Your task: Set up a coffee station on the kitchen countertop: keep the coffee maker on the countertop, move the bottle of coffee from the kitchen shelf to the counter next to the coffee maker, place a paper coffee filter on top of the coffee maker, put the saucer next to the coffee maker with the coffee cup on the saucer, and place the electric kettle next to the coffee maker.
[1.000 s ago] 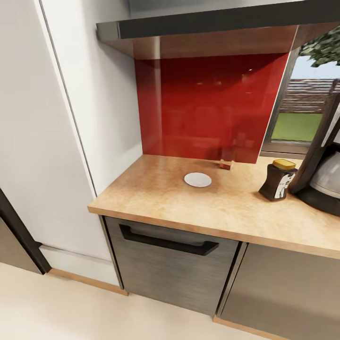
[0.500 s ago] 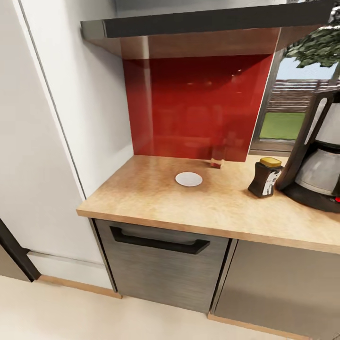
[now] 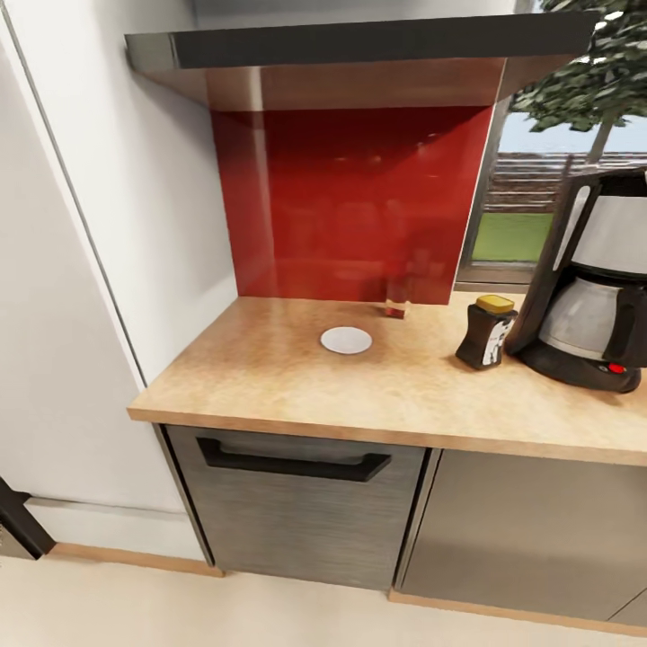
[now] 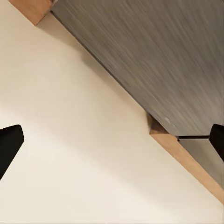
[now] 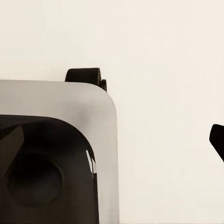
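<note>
Light wood worktop [image 3: 270,368] w/ red back panel [image 3: 350,202] under a black shelf [image 3: 359,40]: white saucer [image 3: 346,340] sits mid-surface, well apart from the coffee jar [image 3: 485,331], which stands just beside the coffee maker [image 3: 589,279] at the right. Left fingers [image 4: 9,144] spread wide over pale floor [image 4: 70,140] near grey cabinet fronts [image 4: 154,51]. Right fingers [image 5: 217,137] also apart, nothing held, above the robot's grey-black base [image 5: 56,140].
</note>
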Controlling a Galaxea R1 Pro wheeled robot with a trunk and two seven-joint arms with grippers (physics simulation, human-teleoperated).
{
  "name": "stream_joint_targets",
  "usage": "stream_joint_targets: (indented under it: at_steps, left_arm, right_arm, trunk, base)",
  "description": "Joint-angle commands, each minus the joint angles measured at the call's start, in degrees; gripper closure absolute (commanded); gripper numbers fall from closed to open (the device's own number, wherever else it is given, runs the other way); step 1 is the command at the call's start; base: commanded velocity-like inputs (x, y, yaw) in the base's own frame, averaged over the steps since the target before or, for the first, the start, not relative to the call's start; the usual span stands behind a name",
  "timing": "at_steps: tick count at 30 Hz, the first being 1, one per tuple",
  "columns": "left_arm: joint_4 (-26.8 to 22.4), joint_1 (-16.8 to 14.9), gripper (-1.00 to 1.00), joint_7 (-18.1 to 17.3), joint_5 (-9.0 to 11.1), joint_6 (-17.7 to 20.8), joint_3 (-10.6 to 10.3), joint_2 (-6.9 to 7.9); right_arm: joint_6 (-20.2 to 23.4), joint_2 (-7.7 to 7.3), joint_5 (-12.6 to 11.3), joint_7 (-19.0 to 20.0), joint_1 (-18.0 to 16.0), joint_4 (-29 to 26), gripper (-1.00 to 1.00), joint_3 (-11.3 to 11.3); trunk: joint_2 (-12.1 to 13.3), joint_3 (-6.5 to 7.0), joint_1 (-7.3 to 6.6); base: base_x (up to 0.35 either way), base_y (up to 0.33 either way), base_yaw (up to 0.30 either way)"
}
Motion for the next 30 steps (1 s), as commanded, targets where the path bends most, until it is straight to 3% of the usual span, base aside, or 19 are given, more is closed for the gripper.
stream_joint_targets:
  at_steps: [1, 11, 18, 30]
  left_arm:
    - [0.1, 0.0, -1.0, -0.1, -0.4, -0.4, 0.3, 0.0]
    - [0.1, 0.0, -1.0, 0.0, -0.4, -0.4, 0.2, -0.02]
    - [-0.1, 0.0, -1.0, 0.1, -0.4, -0.6, -0.1, -1.26]
    - [-2.6, 0.0, -1.0, 0.1, -0.4, -0.4, -0.3, -2.37]
  right_arm:
    - [-0.2, -0.02, -0.4, 0.2, 0.0, 0.0, -1.0, 0.1]
    - [-0.2, -0.03, -0.4, 0.2, 0.0, -0.2, -1.0, 0.0]
    - [-0.3, -0.09, -0.5, 0.2, 0.0, -3.1, -1.0, -0.2]
    - [0.2, -1.05, -2.0, 0.8, 0.0, -26.3, -1.0, -0.7]
  trunk:
    - [0.0, -0.05, -0.01]
    - [0.0, -0.05, -0.01]
    - [0.0, -0.05, -0.01]
    - [0.0, -0.05, -0.01]
  base:
    - [0.0, 0.1, -0.01]
    - [0.0, 0.022, -0.002]
    - [0.0, 0.001, 0.0]
    - [0.0, 0.0, 0.0]
